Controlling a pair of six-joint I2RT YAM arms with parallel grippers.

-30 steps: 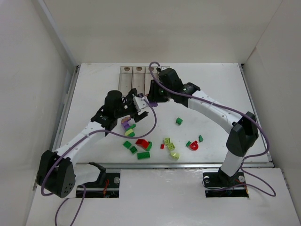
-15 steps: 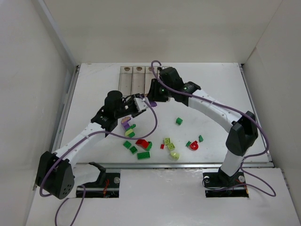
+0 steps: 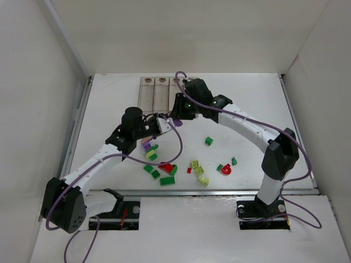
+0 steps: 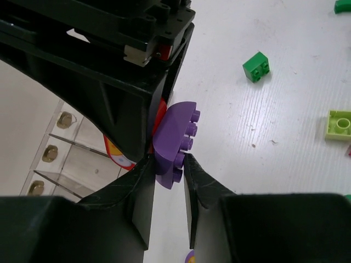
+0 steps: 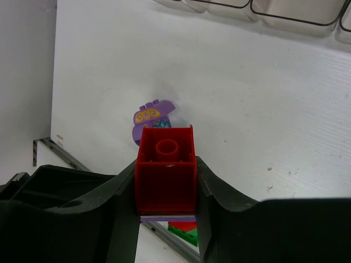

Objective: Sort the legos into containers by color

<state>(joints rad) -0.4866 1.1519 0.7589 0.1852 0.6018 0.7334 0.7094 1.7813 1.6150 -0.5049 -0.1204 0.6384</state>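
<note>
White table, clear tan-marked containers

You've got a white tabletop in front of you, and your row of clear boxes lies flat at its far edge, left of centre. Toward the near edge the bricks are scattered. There's a purple and yellow clump left of centre, and green bricks with a red one closer to the near edge. Yellow-green pieces sit around the middle, with a red curved piece to their right. One green brick lies alone, farther in.
</note>
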